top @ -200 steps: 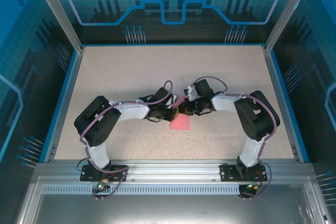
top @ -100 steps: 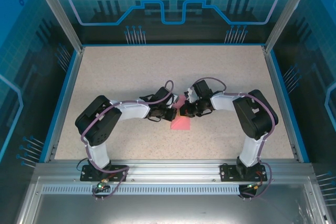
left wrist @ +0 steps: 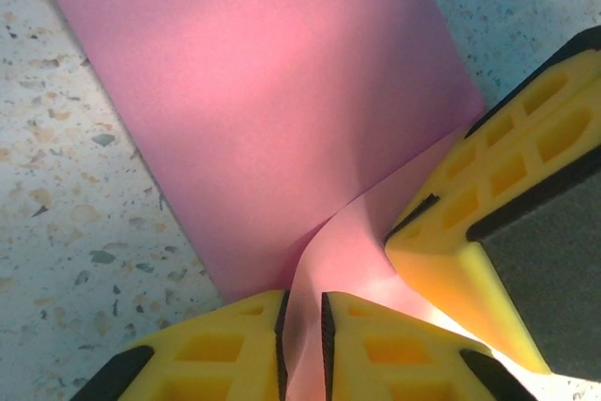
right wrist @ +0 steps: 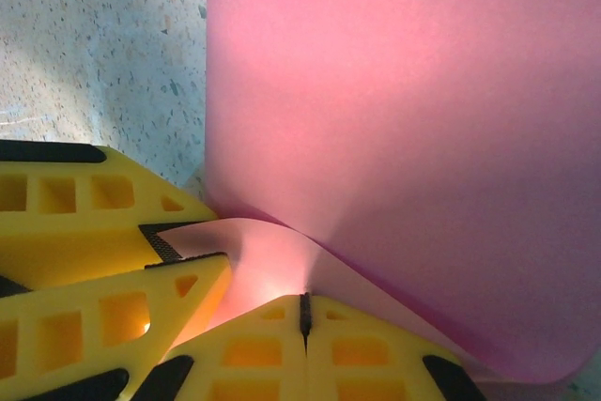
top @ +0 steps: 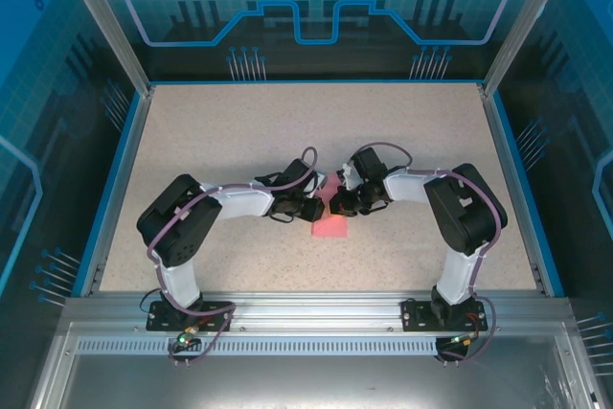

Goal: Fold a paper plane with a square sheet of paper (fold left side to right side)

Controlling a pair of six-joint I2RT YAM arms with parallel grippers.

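Left gripper (left wrist: 302,340): yellow ribbed fingers parting around the paper (top: 329,225) at its lifted edge. Right gripper (right wrist: 304,318): fingers together, clamping the same curled edge. Paper matte pink, smooth, mid-table, fanning toward 6 o'clock over the speckled tabletop (top: 239,141).

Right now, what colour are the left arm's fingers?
Yellow fingers with black edging, parting around the paper; clearest in the left wrist view.
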